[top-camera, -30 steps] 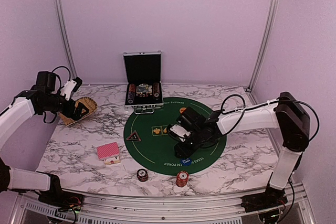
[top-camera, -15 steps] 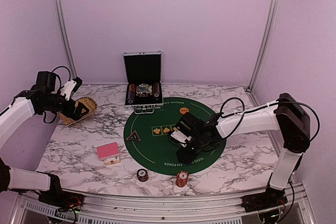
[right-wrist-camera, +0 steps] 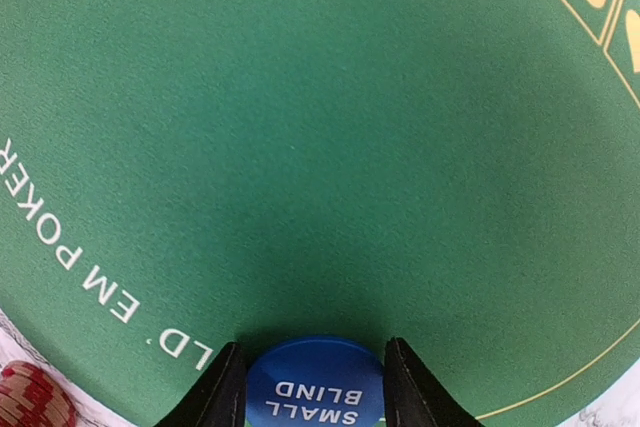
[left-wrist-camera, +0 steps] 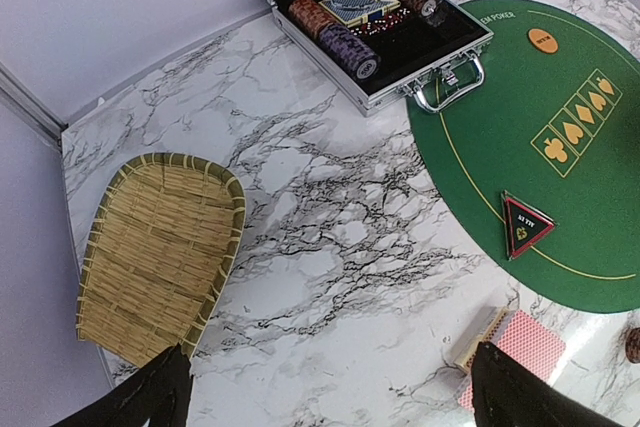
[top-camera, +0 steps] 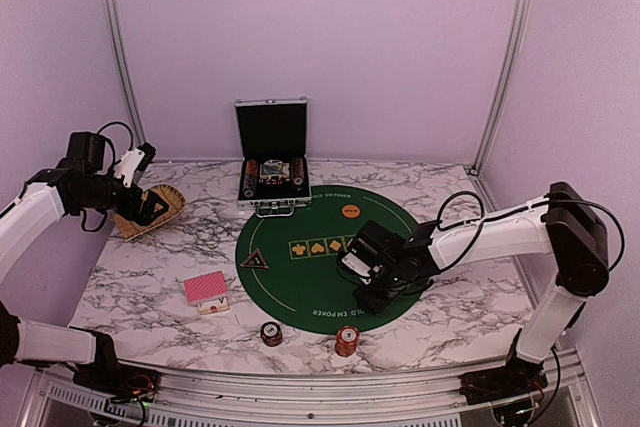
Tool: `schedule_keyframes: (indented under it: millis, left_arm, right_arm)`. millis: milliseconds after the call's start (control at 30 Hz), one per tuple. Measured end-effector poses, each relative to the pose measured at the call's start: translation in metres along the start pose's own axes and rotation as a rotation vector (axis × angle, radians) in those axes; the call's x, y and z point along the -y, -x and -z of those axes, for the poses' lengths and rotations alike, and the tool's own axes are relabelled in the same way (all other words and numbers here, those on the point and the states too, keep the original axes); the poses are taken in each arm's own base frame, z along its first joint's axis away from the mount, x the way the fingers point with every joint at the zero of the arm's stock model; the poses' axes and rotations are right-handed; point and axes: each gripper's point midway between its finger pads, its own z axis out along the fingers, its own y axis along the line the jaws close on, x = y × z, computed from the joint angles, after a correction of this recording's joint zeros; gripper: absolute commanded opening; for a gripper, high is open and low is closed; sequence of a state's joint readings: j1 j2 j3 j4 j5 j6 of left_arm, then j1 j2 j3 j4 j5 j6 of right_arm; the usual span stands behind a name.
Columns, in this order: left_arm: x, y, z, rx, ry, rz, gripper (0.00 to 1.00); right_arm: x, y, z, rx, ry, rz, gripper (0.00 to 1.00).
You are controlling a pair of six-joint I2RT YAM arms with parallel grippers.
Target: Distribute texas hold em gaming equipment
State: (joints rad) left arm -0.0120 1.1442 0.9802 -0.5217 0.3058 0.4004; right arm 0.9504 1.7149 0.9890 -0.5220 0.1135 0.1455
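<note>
- Right hand (right-wrist-camera: 310,355), bottom centre of the right wrist view: partly closed, its two fingers (right-wrist-camera: 218,392) set against opposite sides of the rim of the blue marker disc (right-wrist-camera: 315,392) lettered SMALL BLIND. Whether the disc is lifted off the green mat (right-wrist-camera: 300,147) cannot be told.
- The disc lies close to the mat's printed border. In the overhead view that spot is right of centre, low in the frame, hidden beneath the hand. Red striped poker chips (right-wrist-camera: 28,402) show in the lower left corner of the wrist view.
- Handling, as a judgement: the disc looks thin, rigid and light, probably smooth plastic. A pinch across its diameter suits it, yet so shallow a rim offers little bearing and may slip or tilt. The felt would add drag if it is slid.
- Left hand (left-wrist-camera: 330,397) — spread fully, holding nothing, above the tabletop (left-wrist-camera: 330,247) beside the woven tray (left-wrist-camera: 160,247).
- Other pieces: orange marker disc (top-camera: 349,211) and black triangular marker (top-camera: 254,259) on the mat — red-backed cards (top-camera: 205,289) on the tabletop to its left.
</note>
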Motion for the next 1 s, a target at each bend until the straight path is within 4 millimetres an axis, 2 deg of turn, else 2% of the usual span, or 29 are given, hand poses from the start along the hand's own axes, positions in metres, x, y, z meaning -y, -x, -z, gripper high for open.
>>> schedule_keyframes:
  millis: [333, 533, 633, 800, 900, 1000]
  left_arm:
    - [0.000, 0.000, 0.000, 0.000, -0.001, 0.000, 0.99]
    - [0.001, 0.000, 0.000, 0.001, -0.004, 0.002, 0.99]
    - [0.001, 0.000, 0.000, 0.001, -0.004, 0.001, 0.99]
    - [0.001, -0.001, 0.000, -0.002, -0.005, 0.002, 0.99]
    - [0.001, -0.002, 0.000, -0.007, -0.007, 0.004, 0.99]
    - [0.002, -0.003, -0.001, -0.013, -0.010, 0.006, 0.99]
  right_arm:
    - [0.026, -0.023, 0.008, -0.019, -0.050, -0.086, 0.45]
    - [0.032, -0.017, 0.013, -0.004, -0.057, -0.106, 0.55]
    - [0.031, -0.004, 0.021, 0.020, -0.052, -0.109, 0.63]
    - [0.027, 0.037, 0.050, 0.129, -0.020, -0.119, 0.70]
    - [0.016, 0.057, 0.074, 0.197, 0.012, -0.104, 0.70]
    - [-0.011, 0.072, 0.094, 0.243, 0.063, -0.053, 0.72]
